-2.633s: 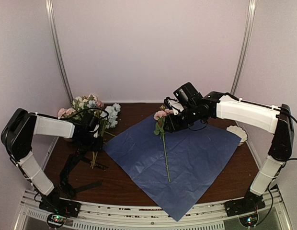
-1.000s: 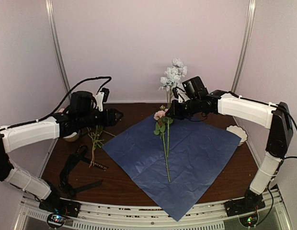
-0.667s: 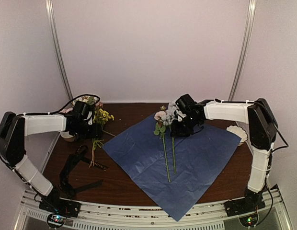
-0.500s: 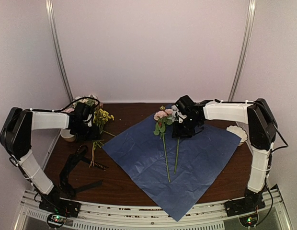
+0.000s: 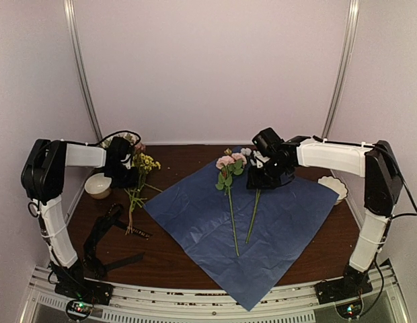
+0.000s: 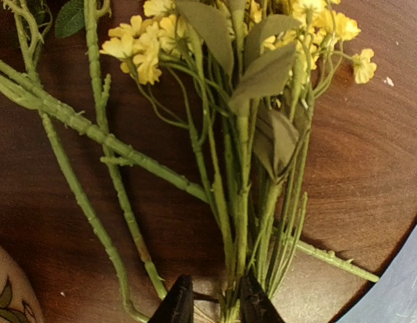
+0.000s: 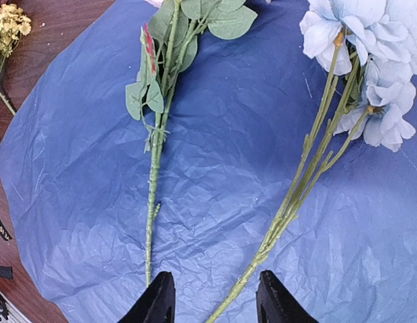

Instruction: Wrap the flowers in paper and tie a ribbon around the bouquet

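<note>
The blue paper lies flat on the brown table. Two of the flowers rest on it side by side, a pink one and a bluish-white one. My right gripper hovers low over them and is open. The bluish flower's stem lies loose on the sheet between its fingers. My left gripper is low at the table's back left. Its jaws are narrowed around the yellow flowers' stems, with a gap still showing on one side. The black ribbon lies at the front left.
A cream bowl sits left of the yellow bunch. More flower heads and loose stems lie around it. A white scalloped dish stands at the paper's right corner. Walls and metal posts close in the back.
My right gripper brought the bluish-white flower down onto the paper beside the pink one and opened. My left arm swung down to the yellow bunch, and its jaws narrowed around the stems.
</note>
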